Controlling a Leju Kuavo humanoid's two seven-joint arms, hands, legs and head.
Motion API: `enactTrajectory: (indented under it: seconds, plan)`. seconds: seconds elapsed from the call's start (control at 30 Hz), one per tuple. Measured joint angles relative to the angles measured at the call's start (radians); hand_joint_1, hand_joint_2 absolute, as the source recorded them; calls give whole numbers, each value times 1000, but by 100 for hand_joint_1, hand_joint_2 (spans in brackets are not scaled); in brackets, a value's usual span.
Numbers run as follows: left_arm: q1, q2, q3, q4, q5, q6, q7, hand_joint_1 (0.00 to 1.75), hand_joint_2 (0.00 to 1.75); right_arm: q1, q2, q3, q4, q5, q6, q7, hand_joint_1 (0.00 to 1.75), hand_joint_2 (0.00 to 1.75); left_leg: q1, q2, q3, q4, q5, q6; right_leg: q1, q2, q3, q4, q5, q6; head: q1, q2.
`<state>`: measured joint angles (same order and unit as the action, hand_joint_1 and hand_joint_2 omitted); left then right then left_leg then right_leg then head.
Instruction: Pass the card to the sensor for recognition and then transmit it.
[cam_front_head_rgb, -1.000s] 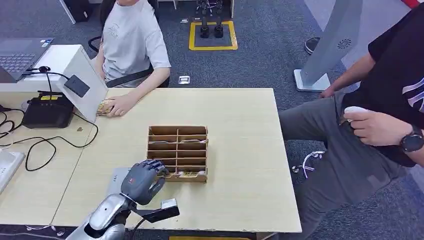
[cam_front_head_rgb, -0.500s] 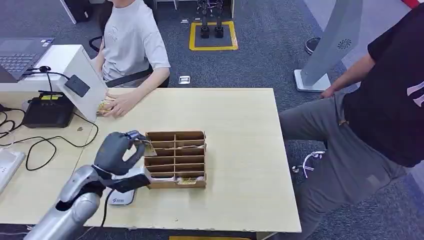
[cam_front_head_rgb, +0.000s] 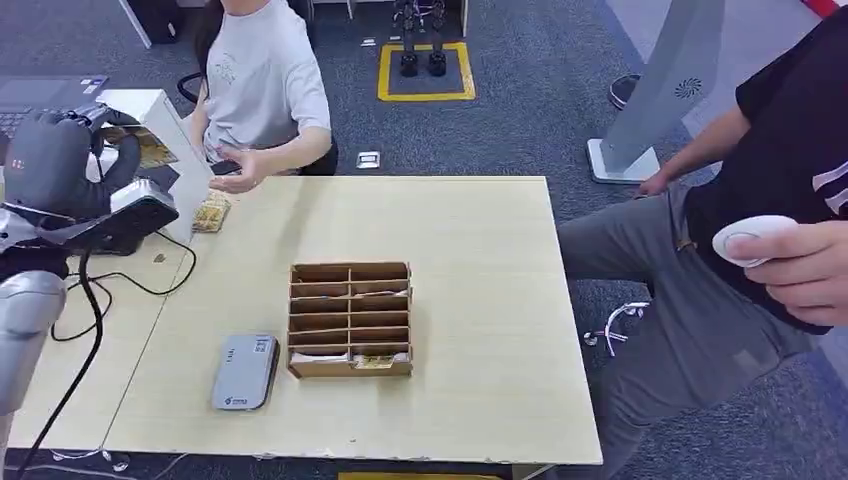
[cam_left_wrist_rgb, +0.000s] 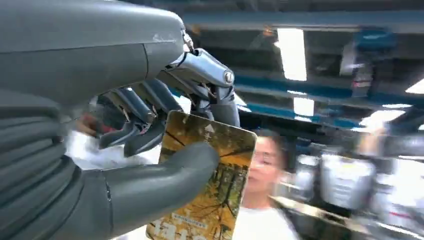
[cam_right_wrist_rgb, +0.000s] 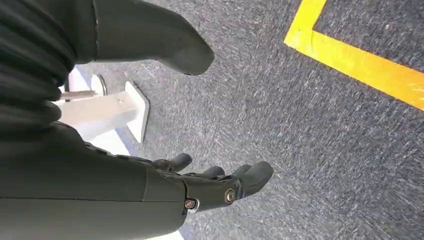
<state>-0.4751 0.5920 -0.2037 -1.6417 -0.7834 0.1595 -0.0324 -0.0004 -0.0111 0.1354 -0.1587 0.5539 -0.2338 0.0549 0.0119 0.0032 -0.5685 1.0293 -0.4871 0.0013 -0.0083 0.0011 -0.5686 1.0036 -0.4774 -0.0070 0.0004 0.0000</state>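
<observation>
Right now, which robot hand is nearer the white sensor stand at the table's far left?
Left. The left hand is raised just beside the sensor stand, pinching the card. The right hand hangs over the carpet, holding nothing, away from the stand.

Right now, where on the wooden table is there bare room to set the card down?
Bare: the wide strip right of the cardboard divider box, and the patch between it and the table far edge. Crowded: the far-left corner, with the black device, cables, card stack.
</observation>
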Motion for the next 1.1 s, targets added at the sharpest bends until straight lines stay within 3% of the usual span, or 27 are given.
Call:
enactTrajectory:
  seconds: [0.13, 0.67, 0.7, 0.73, 0.97, 1.1]
  plan:
    - [17, -18, 0, 120, -110, 81, 32, 175, 175, -1, 0, 0, -1, 10, -1, 4, 0, 175, 0, 0, 0, 0, 0, 0, 0, 0, 0, 0, 0, 0, 0, 0]
    - [46, -64, 0, 238, -145, 98, 45, 169, 175, -4, 0, 0, -3, 13, -1, 7, 0, 175, 0, 0, 0, 0, 0, 0, 0, 0, 0, 0, 0, 0, 0, 0]
    - [46, -67, 0, 241, -144, 98, 45, 141, 175, -4, 0, 0, -3, 13, -1, 7, 0, 175, 0, 0, 0, 0, 0, 0, 0, 0, 0, 0, 0, 0, 0, 0]
    - [46, -68, 0, 242, -142, 98, 44, 5, 175, -4, 0, 0, -3, 13, -1, 6, 0, 175, 0, 0, 0, 0, 0, 0, 0, 0, 0, 0, 0, 0, 0, 0]
    - [61, -81, 0, 246, -106, 138, 12, 0, 175, -4, 0, -3, -3, 13, -3, -1, 0, 175, 0, 0, 0, 0, 0, 0, 0, 0, 0, 0, 0, 0, 0, 0]
    - [101, -84, 7, 246, -90, 170, 24, 0, 175, 0, 0, -6, -3, 12, -4, 5, 0, 175, 0, 0, -1, 0, 0, 0, 0, 0, 0, 0, 0, 0, 0, 0]
